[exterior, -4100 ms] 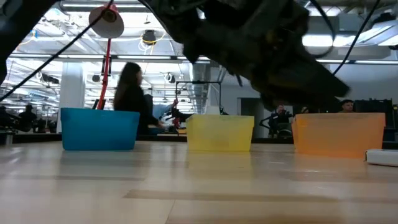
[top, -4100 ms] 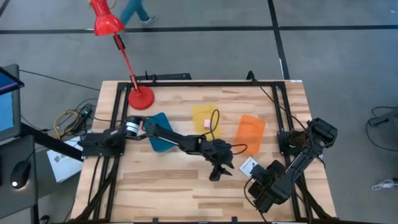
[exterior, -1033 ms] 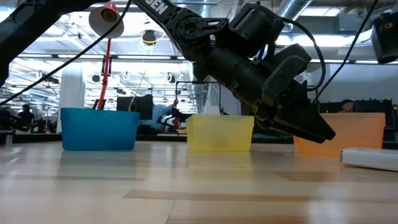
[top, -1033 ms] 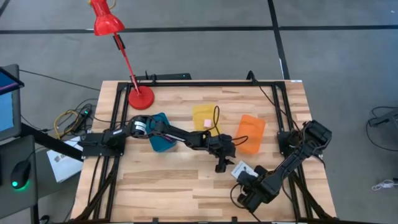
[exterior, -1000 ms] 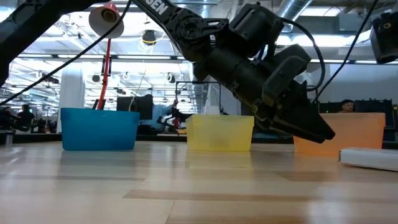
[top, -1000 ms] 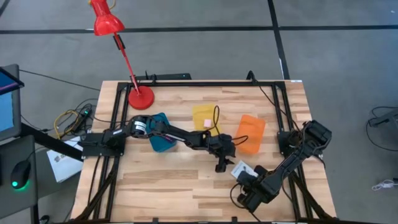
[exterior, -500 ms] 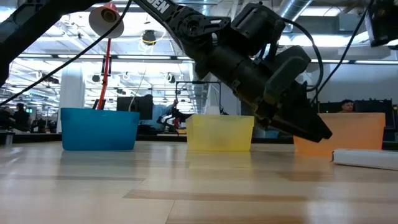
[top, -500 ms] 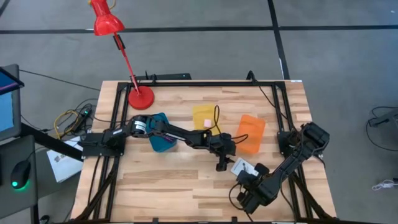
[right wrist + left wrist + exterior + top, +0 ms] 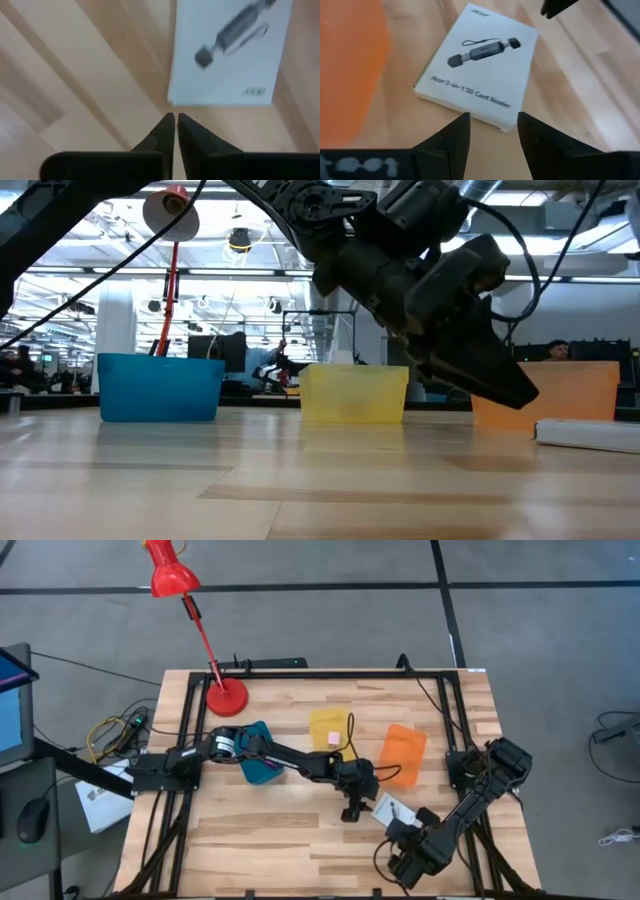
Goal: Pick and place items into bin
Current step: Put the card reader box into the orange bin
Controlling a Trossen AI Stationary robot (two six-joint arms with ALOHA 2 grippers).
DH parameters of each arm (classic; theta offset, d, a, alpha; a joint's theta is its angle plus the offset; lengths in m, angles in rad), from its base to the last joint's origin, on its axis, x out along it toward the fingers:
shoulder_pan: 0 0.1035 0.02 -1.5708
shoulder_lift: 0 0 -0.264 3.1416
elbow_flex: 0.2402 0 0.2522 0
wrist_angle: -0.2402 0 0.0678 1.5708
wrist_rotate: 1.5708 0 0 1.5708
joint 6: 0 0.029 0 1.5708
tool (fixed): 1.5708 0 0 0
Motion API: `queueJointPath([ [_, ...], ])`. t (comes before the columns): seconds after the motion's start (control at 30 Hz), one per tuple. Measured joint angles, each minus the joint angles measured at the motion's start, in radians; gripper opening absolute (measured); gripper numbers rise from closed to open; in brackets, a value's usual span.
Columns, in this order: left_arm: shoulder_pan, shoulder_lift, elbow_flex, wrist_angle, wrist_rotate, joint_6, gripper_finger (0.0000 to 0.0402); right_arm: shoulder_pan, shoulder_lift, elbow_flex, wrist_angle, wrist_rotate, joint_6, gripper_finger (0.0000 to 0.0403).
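Observation:
The white card [image 9: 386, 806], printed with a black card reader, lies flat on the table in front of the orange bin [image 9: 403, 753]. My left gripper [image 9: 348, 812] hangs open just left of it. In its wrist view the fingertips [image 9: 492, 120] stand apart over the card's near corner [image 9: 507, 125]. My right gripper [image 9: 173, 117] is shut, pointing at the card from the near right. The pink cube [image 9: 332, 739] sits in the yellow bin [image 9: 325, 723]. My right gripper's shut fingertips stand right at the card's edge [image 9: 171, 102], the one away from the printed plug. They come slanting down from the table's near right. I cannot tell whether they touch the edge. The card lies flat on the wood.
A blue bin [image 9: 258, 752] stands left of the yellow one, under my left arm. A red desk lamp [image 9: 226, 697] stands at the far left corner. A black frame [image 9: 300, 672] runs around the tabletop. Bare wood lies along the near edge.
The card has slid a little toward the table's left edge, staying flat. My left gripper has shifted slightly toward the far side, still open.

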Motion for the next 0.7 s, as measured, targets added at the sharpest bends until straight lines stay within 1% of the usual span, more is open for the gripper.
queueJointPath([
  [0.07, 0.002, 0.0, 0.0, -0.001, 0.032, -0.019, 0.0153, -0.001, 0.0, 0.0, 0.0, -0.039, -0.001, 0.0035],
  [0.13, 0.006, 0.0, 0.0, -0.017, 0.08, -0.018, 0.0153, -0.005, -0.001, 0.0, 0.0, -0.051, -0.007, 0.0055],
  [0.2, 0.007, 0.0, 0.0, -0.037, 0.105, -0.021, 0.0153, -0.007, -0.001, 0.0, -0.003, -0.07, -0.009, 0.0076],
  [0.27, 0.006, 0.0, 0.0, -0.05, 0.106, -0.03, 0.0153, -0.007, -0.002, 0.001, -0.028, -0.072, -0.003, 0.0096],
  [0.37, 0.004, 0.0, 0.0, -0.051, 0.084, -0.03, 0.0153, -0.006, -0.002, 0.002, -0.117, -0.073, 0.052, 0.0118],
  [0.5, 0.004, 0.0, -0.003, -0.044, 0.068, -0.031, 0.0153, 0.011, -0.002, 0.001, -0.218, -0.047, 0.127, 0.0127],
  [0.6, 0.001, 0.001, -0.007, -0.043, 0.024, -0.028, 0.0153, 0.017, -0.001, -0.015, -0.184, -0.048, 0.123, 0.0124],
  [0.7, 0.0, 0.001, -0.007, -0.044, 0.013, -0.029, 0.0153, 0.015, -0.001, -0.041, -0.099, -0.074, 0.115, 0.0119],
])
